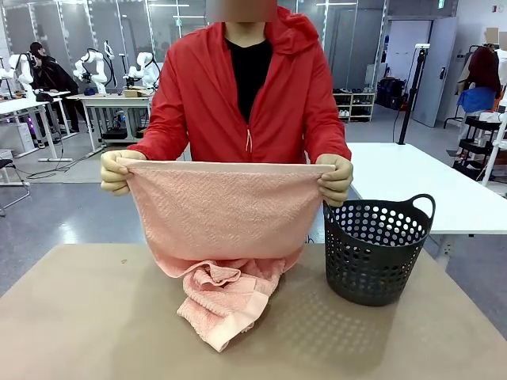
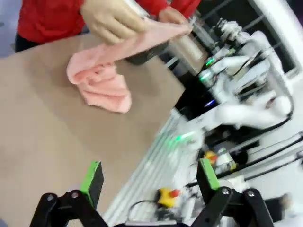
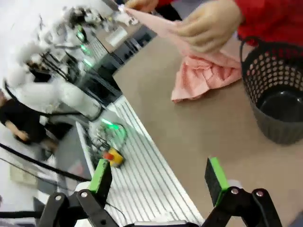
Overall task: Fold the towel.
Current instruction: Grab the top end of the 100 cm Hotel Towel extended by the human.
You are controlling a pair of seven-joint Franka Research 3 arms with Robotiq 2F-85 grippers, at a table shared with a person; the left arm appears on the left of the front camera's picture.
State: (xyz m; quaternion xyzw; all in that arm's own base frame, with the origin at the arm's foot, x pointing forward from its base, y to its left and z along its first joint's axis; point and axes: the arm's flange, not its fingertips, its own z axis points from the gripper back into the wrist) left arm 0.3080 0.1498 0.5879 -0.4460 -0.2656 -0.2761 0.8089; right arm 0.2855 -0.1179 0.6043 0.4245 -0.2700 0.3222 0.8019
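The person in a red jacket holds the salmon-pink towel stretched by its top hem, one gloved hand at each upper corner, the other hand near the basket. Its lower part lies bunched on the brown table. In the left wrist view the towel is far ahead of my left gripper, which is open and empty. From the right wrist camera the towel lies beyond my right gripper, also open and empty, over the table's near edge.
A dark perforated basket stands on the table right of the towel, seen as the basket in the right wrist view. The other white arm shows beyond the table edge. A white table stands behind at the right.
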